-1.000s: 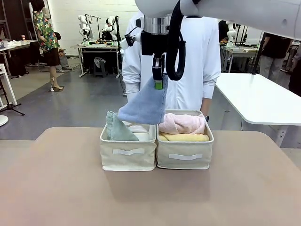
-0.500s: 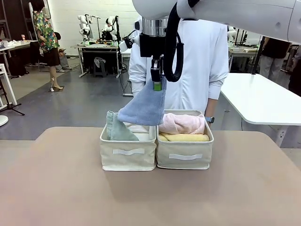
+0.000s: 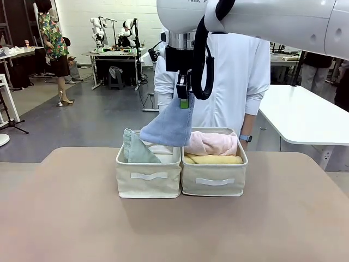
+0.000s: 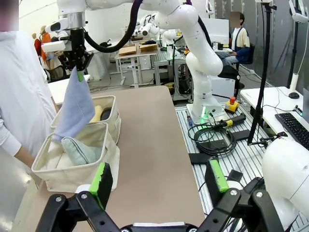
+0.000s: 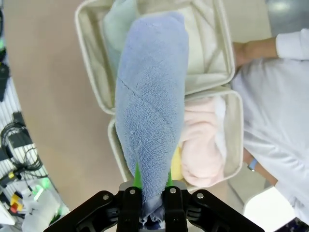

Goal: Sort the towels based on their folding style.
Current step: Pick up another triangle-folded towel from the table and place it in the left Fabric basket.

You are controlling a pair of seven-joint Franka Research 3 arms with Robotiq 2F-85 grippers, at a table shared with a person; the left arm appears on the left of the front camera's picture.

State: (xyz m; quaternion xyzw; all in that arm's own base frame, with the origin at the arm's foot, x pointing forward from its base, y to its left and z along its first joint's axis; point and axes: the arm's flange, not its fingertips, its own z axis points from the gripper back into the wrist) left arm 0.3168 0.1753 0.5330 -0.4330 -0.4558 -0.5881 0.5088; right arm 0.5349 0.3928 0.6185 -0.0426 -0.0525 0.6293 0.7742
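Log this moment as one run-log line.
right gripper: shut on light-blue cone towel, hanging above left bin | left gripper: open, off to side | sage-green cone towel: in left bin

White arm (image 3: 262, 22) carries a looping black cable (image 3: 203, 60) and a black, green-padded tool (image 3: 184, 98).

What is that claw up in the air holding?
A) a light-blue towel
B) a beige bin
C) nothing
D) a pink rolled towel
A: the right claw is shut on the tip of the light-blue towel, which hangs above the two bins.
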